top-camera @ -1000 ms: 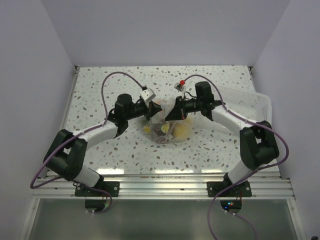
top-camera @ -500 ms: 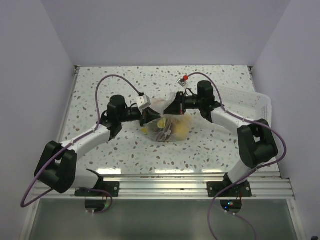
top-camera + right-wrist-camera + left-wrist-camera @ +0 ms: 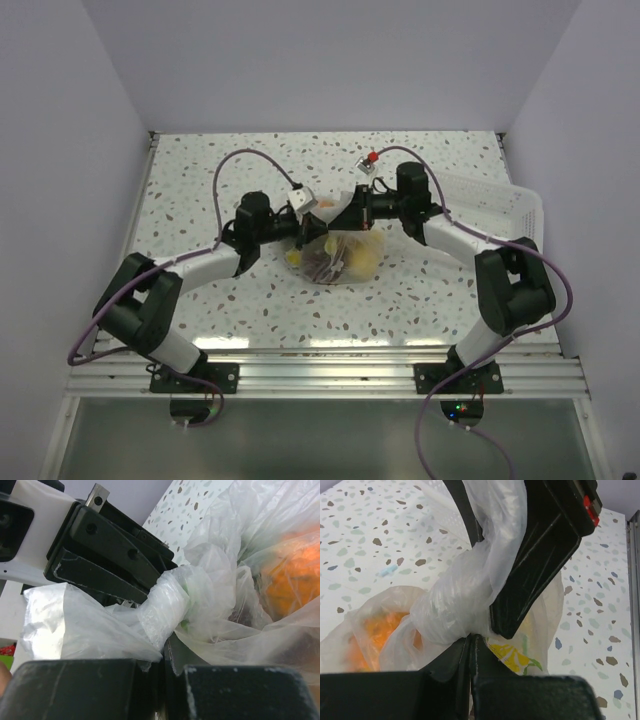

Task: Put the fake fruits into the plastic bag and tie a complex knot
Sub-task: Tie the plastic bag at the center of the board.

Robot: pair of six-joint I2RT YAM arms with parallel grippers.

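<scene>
1. The plastic bag (image 3: 340, 262) is sitting mid-table (image 3: 200, 170) with bare speckled surface lying all around it. The white tray (image 3: 505, 205) is resting well apart at the right edge.
2. The left gripper (image 3: 470, 641) is pinching closed on the plastic bag just under the knot (image 3: 454, 605). The right gripper (image 3: 165, 652) is clamping closed on the same twisted neck from the opposite side.
3. The fake fruits (image 3: 375, 630) are lying inside the bag.
4. Compared with half a second ago, the left gripper is sitting closer to the right one, while the bag is keeping its place.
</scene>
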